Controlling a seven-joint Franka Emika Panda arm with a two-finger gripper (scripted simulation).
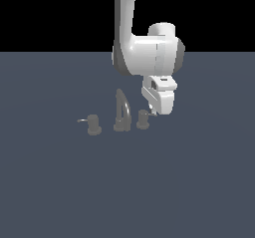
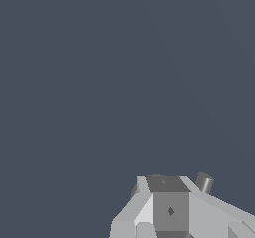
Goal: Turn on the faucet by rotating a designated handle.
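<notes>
The faucet (image 1: pixel 122 113) stands on the floor, a dull-grey set with a tall curved spout in its middle. The handle (image 1: pixel 144 119) is the small stubby knob at the exterior view's right of the spout, with a short pale pin near its top. My gripper (image 1: pixel 153 111) hangs low just to the right of this knob, its fingertips close to the pin; whether they touch is unclear. In the wrist view the gripper (image 2: pixel 168 188) looks shut with nothing between its fingers, and a grey stub (image 2: pixel 203 182) pokes out beside them.
A second, slightly larger knob (image 1: pixel 92 125) with a longer pin stands at the exterior view's left of the spout. Flat dark blue-grey floor (image 1: pixel 189 182) lies all around the faucet set.
</notes>
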